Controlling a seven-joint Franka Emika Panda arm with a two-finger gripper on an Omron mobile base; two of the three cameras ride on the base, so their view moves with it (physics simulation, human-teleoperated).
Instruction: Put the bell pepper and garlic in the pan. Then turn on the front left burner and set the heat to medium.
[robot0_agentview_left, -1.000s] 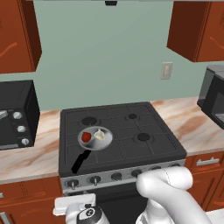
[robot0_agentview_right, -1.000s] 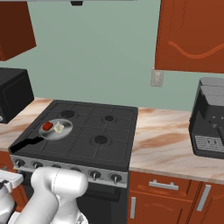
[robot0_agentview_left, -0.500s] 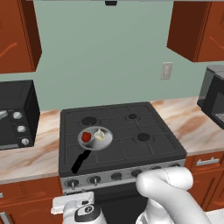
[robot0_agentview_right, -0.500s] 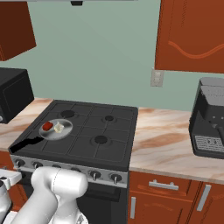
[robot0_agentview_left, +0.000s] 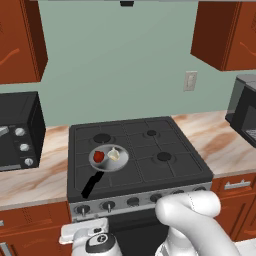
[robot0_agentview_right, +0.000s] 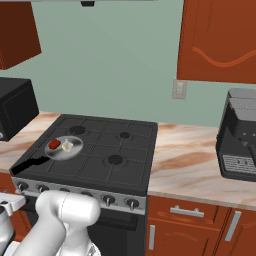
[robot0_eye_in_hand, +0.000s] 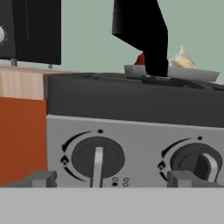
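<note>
Pepper (robot0_agentview_left: 98, 156) and garlic (robot0_agentview_left: 114, 154) are lying side by side in the pan (robot0_agentview_left: 121, 162) on the stove's (robot0_agentview_left: 165, 172) front left burner. Gripper (robot0_eye_in_hand: 112, 178), jaws open and empty, is facing the leftmost knob (robot0_eye_in_hand: 97, 158).

Bell pepper (robot0_agentview_left: 98, 156) and garlic (robot0_agentview_left: 114, 154) side by side in the pan (robot0_agentview_left: 121, 161) on the stove's (robot0_agentview_left: 175, 172) front left burner.

Not much going on over the last second tbh; the only thing shifting is the robot's hand (robot0_agentview_left: 95, 242) at the bottom of the left base view, which sits a bit further left and a touch higher than before, just below the stove's knob row (robot0_agentview_left: 107, 205); in the right base view it barely budges
</note>
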